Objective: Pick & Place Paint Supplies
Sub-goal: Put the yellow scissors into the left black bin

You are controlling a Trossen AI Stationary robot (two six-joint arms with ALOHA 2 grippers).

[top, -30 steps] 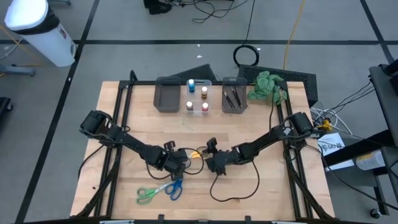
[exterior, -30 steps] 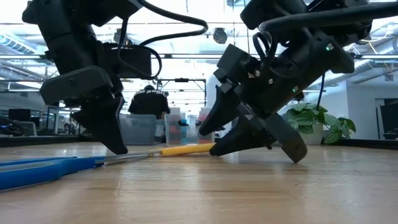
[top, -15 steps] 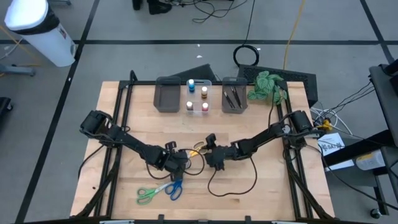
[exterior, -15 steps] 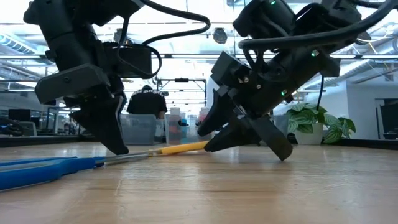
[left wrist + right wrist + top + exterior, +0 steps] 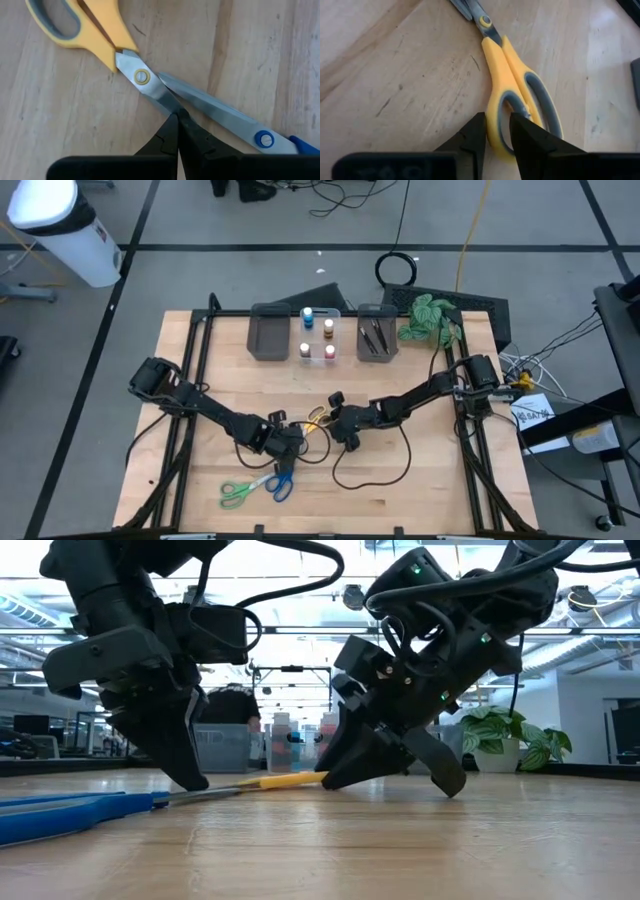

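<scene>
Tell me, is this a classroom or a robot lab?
Probably a robot lab or workshop. Two dark robot arms work at a wooden table, loose cables trail over the taped grey floor, and the low view shows a big open room with desks and a person behind.

Past the two claws, along the far edge of the wooden counter [image 5: 420, 480], stand a grey bin [image 5: 268, 337], a clear bin [image 5: 318, 337] and a second grey bin [image 5: 377, 336]; a green leafy plant [image 5: 430, 318] sits beside that last bin, beyond the right claw. A white cylindrical container [image 5: 62, 230] stands on the floor, well apart from the left claw; in the low view a person in dark clothes [image 5: 232, 705] shows in the room behind it.
</scene>
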